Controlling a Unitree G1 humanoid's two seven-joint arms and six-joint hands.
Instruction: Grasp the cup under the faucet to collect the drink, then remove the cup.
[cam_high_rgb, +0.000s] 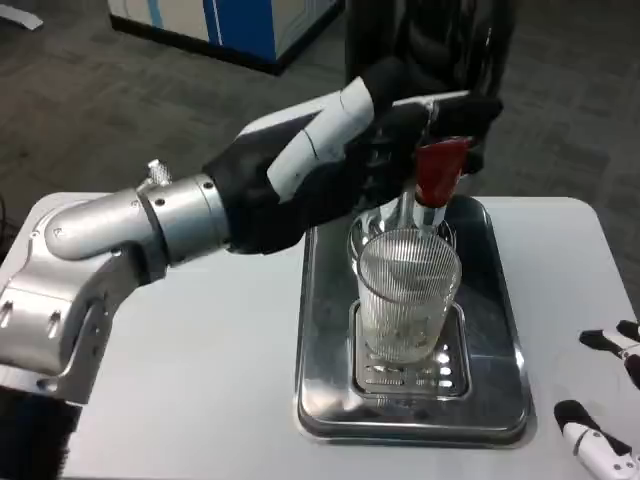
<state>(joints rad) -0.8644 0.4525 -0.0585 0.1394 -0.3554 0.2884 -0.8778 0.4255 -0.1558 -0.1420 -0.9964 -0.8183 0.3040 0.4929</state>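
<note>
A clear ribbed cup (408, 295) stands upright on the drip grate of a steel tray (322, 330), directly under the faucet spout. The faucet has a red handle (438, 170) on a dark dispenser behind the tray. My left hand (345, 150) reaches across from the left and sits at the faucet, its dark fingers around or against the handle area; the exact grip is hidden. It is above and behind the cup, not touching it. My right hand (605, 400) hovers over the table's right edge, fingertips apart, holding nothing.
The white table (200, 370) extends left and right of the tray. My silver left forearm (130, 235) crosses the table's left side. Dark carpet and a blue-and-white cabinet (240, 25) lie beyond the table.
</note>
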